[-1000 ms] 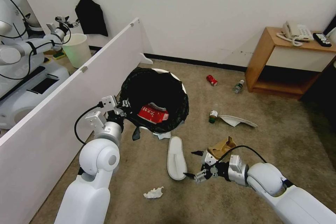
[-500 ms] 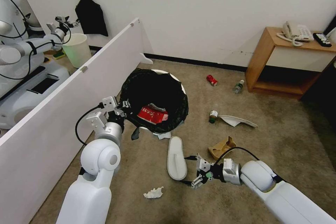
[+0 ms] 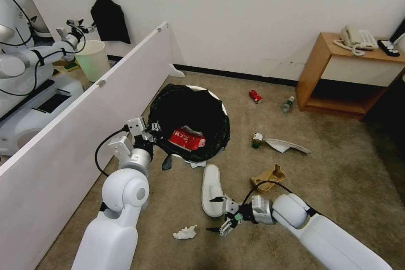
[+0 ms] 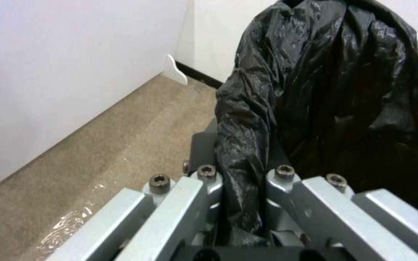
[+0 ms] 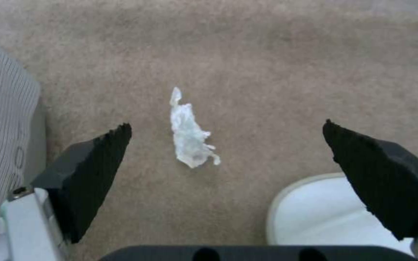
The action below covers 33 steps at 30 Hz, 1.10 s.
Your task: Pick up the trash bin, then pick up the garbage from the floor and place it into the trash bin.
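bin step done: left gripper pinching the black liner at the rim of the trash bin, red snack packet already inside. right gripper spread wide just short of the crumpled white tissue. left to collect: tissue, two slippers, brown paper bag, red can, two bottles.

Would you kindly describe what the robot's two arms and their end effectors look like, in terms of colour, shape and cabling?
Both arms have glossy white, rounded shells with ball-like joints and silver metal wrist sections. A black cable loops from each wrist. The left end effector has pale grey metal linkages with dark hex bolts. The right end effector carries two black, wedge-shaped ribbed fingers and a small green spot near its base.
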{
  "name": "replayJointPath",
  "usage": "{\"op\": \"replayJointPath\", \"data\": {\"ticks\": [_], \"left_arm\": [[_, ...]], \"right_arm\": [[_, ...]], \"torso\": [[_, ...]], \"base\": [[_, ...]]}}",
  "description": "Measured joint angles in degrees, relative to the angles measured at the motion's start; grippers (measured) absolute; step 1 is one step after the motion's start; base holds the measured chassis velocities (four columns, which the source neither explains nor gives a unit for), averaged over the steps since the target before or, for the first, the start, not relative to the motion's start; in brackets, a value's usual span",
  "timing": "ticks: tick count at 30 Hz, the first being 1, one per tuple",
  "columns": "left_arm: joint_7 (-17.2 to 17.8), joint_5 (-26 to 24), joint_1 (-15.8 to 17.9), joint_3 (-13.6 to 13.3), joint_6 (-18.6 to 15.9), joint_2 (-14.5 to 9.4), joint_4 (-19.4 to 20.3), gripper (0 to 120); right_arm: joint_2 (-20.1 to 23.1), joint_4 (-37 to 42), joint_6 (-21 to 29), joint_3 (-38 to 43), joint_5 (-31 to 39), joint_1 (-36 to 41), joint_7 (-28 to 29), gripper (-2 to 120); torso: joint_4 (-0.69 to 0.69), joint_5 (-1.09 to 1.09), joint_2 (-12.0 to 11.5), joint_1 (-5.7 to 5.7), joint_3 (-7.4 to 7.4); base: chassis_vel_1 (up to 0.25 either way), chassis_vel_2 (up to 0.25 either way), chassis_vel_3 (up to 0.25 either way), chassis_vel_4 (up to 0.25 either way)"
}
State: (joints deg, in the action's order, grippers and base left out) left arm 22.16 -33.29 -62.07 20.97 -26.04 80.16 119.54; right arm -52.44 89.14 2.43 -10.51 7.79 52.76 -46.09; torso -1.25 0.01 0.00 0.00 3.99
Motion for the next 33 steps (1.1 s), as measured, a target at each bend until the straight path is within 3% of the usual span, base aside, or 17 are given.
{"op": "replayJointPath", "data": {"ticks": [21, 33], "left_arm": [[-0.5, 1.4, 0.0, -1.0, 1.0, 1.7, -1.0, 4], [-0.9, 1.7, -0.5, -0.9, 1.7, 1.7, -1.2, 4]], "right_arm": [[-4.4, -8.9, -0.7, -8.7, 0.2, -6.6, 0.4, 100], [-13.3, -21.0, -5.4, -10.9, -1.0, -11.5, 0.3, 100]], "torso": [[0.0, 0.0, 0.0, 0.0, 0.0], [0.0, 0.0, 0.0, 0.0, 0.0]], "base": [[0.0, 0.0, 0.0, 0.0], [0.0, 0.0, 0.0, 0.0]]}}
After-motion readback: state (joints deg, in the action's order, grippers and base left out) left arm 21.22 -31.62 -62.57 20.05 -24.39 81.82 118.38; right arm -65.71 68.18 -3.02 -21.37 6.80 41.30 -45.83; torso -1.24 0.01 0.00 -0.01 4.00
